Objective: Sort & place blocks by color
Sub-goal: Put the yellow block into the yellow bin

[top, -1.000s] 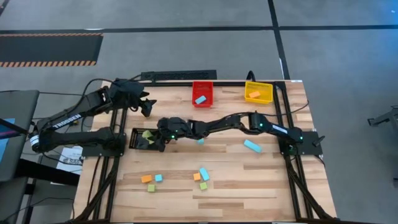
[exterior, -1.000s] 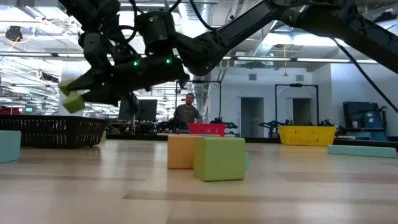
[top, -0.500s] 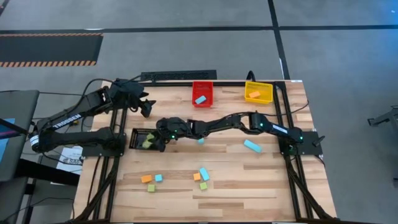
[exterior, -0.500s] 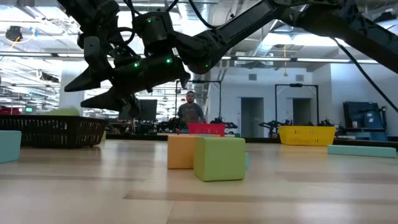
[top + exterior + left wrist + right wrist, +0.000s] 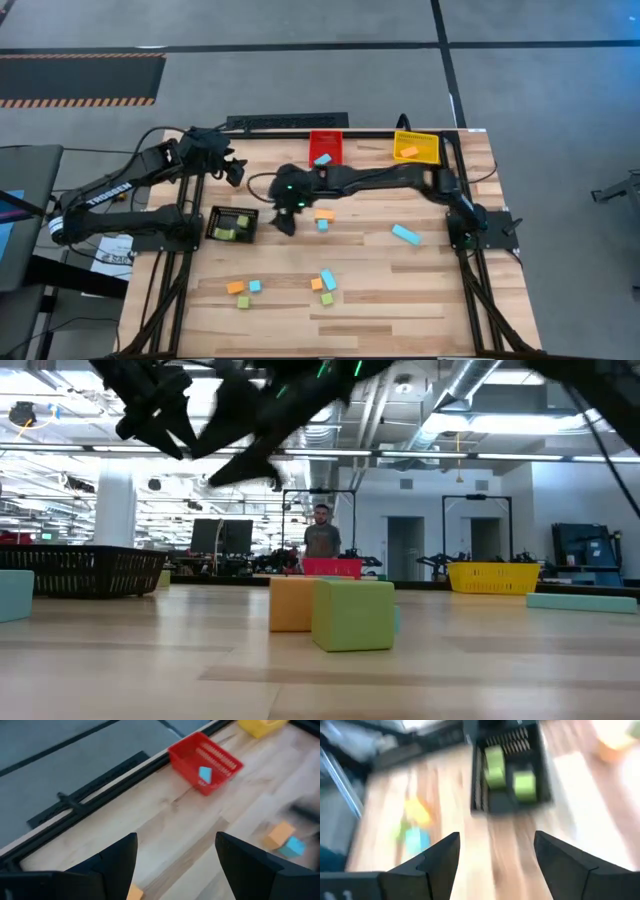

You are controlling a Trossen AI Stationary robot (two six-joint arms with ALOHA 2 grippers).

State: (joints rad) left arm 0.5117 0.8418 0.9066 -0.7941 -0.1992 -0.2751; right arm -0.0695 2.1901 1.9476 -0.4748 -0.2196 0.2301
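My right gripper [image 5: 285, 224] hangs open and empty above the table, just right of the black bin [image 5: 214, 226]. Two green blocks [image 5: 506, 770] lie in that bin. An orange block [image 5: 324, 214] and a light blue block [image 5: 322, 226] lie on the table beside my right gripper. A light blue bar [image 5: 405, 234] lies toward the right. Several orange, light blue and green blocks [image 5: 326, 284] lie near the front. My left gripper [image 5: 238, 172] waits open and empty at the far left, above the table.
The red bin [image 5: 325, 148], with a light blue block [image 5: 204, 773] in it, and the yellow bin [image 5: 415, 147], with an orange block in it, stand at the far edge. My right arm stretches across the table's middle. A person stands in the room beyond the table.
My right gripper has opened over the black bin and let go of a green block, which now lies in the bin. It has then risen and drawn back toward the table's right, tipping down from pointing nearly level.
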